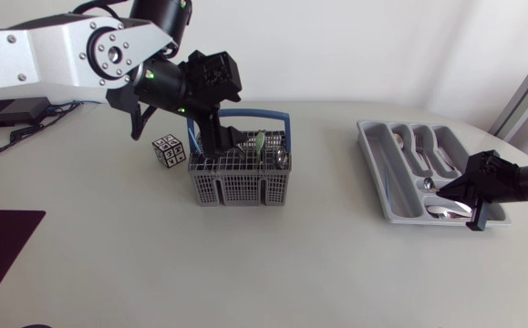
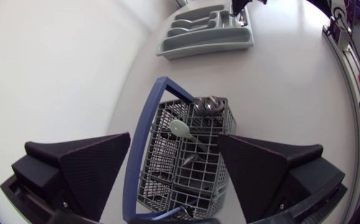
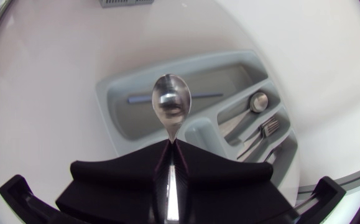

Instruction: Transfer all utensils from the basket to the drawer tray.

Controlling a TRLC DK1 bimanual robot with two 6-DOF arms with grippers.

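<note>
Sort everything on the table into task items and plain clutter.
Job in hand: basket, drawer tray, green spoon in the basket, metal spoon in right gripper.
Lying about: patterned cube, black box.

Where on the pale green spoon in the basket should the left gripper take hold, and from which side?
Probably the neck just below its bowl, coming from straight above. The pale green spoon stands tilted, bowl up, handle down inside the grey basket, so only that upper part is free. The open left gripper hangs over the basket.
</note>
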